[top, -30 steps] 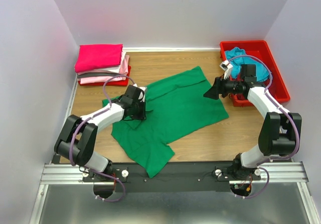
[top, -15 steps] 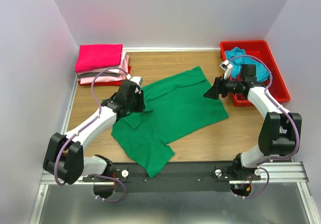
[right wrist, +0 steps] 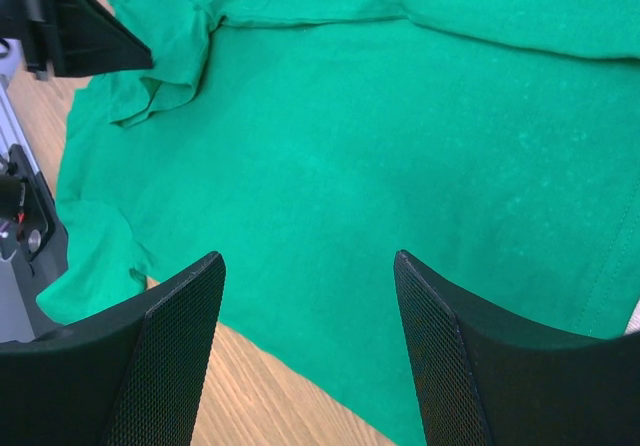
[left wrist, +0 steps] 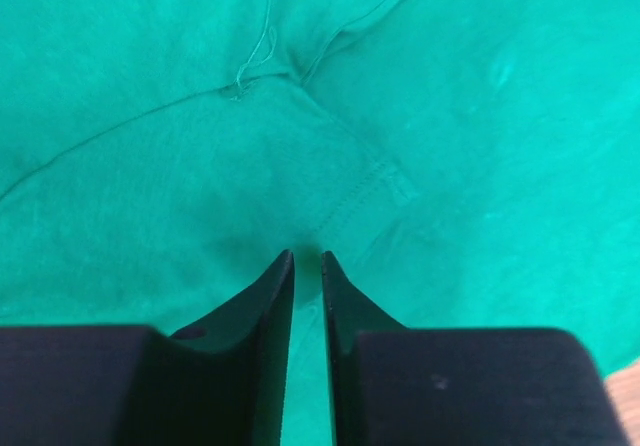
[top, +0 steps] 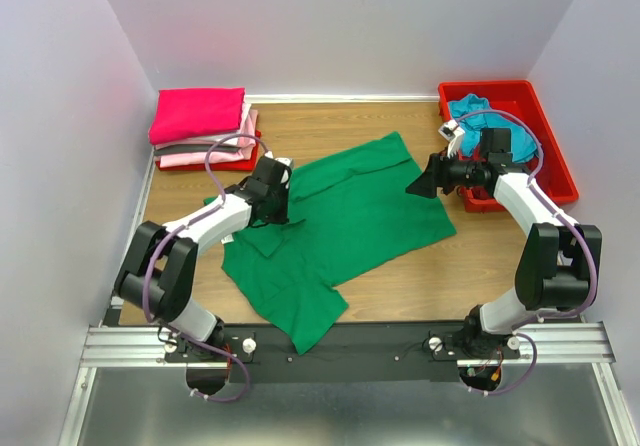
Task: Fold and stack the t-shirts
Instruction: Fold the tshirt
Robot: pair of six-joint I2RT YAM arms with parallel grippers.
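My left hand [left wrist: 307, 256] has narrowed again on the green t-shirt [top: 360, 216] by its sleeve seam [left wrist: 365, 191], grip uncertain; my right hand [right wrist: 307, 261] stays wide, the fold still pending.

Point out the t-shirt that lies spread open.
The bright green t-shirt, mid-table. The hot pink t-shirt tops a folded stack at far left, and the teal t-shirt sits bunched in the red bin.

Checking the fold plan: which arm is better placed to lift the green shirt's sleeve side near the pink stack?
Left. The left hand is at the shirt by a sleeve seam on that side, fingers nearly together at the cloth. The right hand hovers open over the opposite edge.
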